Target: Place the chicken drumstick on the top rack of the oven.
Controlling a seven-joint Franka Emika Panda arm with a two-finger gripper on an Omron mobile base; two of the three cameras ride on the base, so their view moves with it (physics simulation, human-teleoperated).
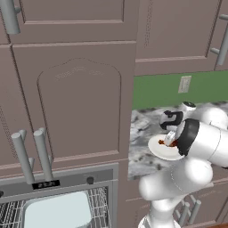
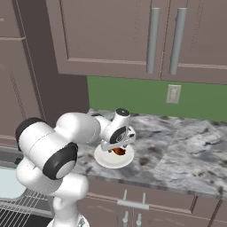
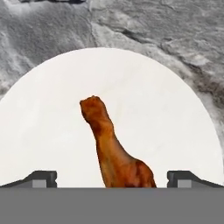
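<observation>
Drumstick point(image 3: 114, 148) lies on white plate point(image 3: 52, 122), thin end far, thick end near, between the spread gripper point(image 3: 112, 178) tips. Plate rests on grey marbled counter point(image 3: 153, 30).

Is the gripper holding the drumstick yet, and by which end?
Nothing is held: the gripper is open, fingertips apart either side of the chicken drumstick thick end, over the plate.

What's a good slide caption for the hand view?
Open gripper straddling the chicken drumstick on a white plate, marble counter beyond.
</observation>
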